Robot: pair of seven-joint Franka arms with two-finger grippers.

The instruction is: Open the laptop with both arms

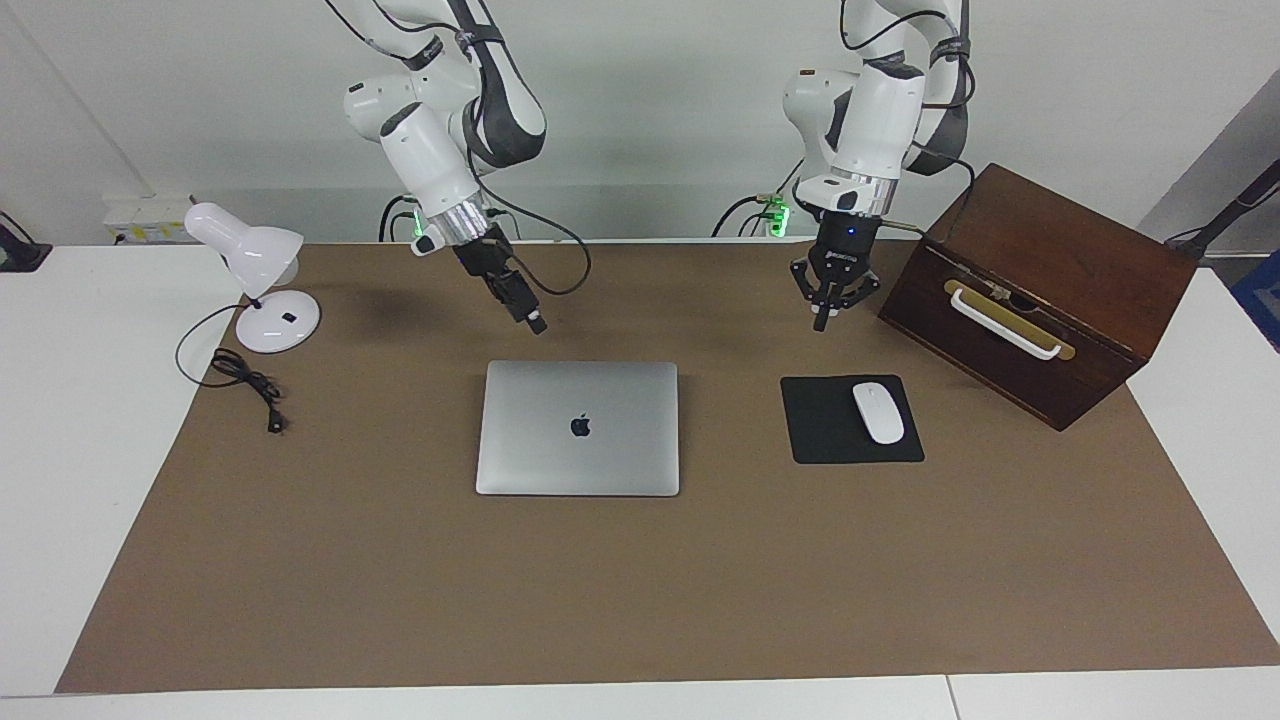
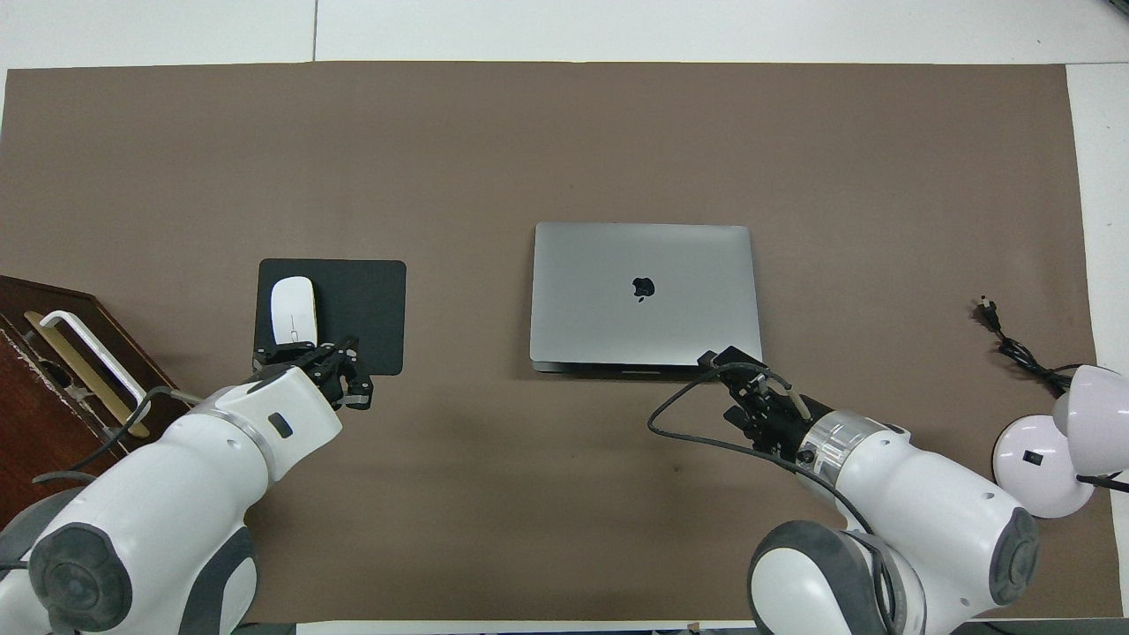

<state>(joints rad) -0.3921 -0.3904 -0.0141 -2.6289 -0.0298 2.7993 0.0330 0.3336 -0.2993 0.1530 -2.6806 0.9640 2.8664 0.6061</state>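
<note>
laptop [image 1: 578,428]: lid down, mid tabletop
my left gripper [image 1: 822,318]: fingertips pressed together, empty
my right gripper [image 1: 533,322]: fingers unclear
risk: lid slips, base unpinned

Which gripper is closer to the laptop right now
Right. The right gripper hangs just above the closed laptop by its robot-side edge; the left gripper, shut, hangs near the mouse pad.

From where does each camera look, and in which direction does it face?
Facing view: high across the table, looking at both arms; left claw hangs shut near the mouse pad, right claw near the closed laptop.
Overhead view: above the robots' end, looking steeply down; both arms enter from below.
Shared: laptop, mouse pad, mouse, lamp, wooden box.
</note>
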